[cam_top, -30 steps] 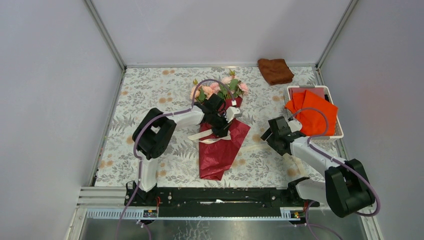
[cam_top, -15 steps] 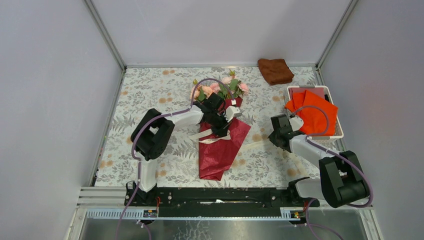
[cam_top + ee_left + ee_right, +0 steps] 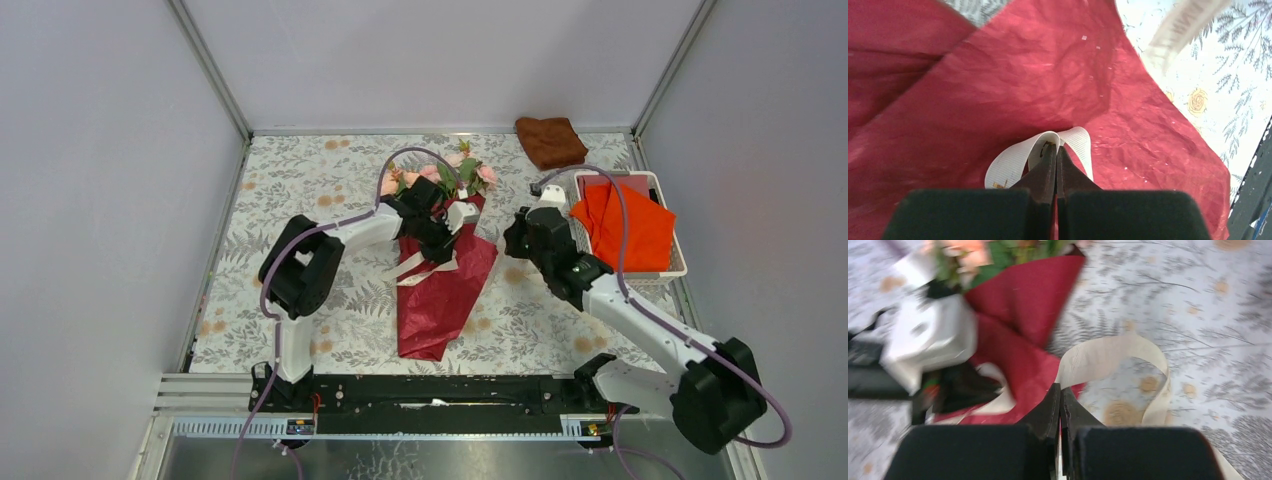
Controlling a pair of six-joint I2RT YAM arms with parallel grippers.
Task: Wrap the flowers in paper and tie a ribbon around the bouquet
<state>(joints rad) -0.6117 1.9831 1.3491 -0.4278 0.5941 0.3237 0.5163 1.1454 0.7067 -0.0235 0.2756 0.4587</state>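
I read: paper (image 3: 435,310) wrapped round flowers (image 3: 472,170). Left gripper (image 3: 1055,147) and right gripper (image 3: 1060,390) each clamped on ribbon (image 3: 1008,165). Knot not yet tied.

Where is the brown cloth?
In the top view, the brown cloth lies in the far right corner of the table, just behind the white basket of orange sheets.

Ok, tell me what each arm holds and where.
Left fingers pinch the ribbon at a loop over the paper; right fingers seem to pinch its free length.
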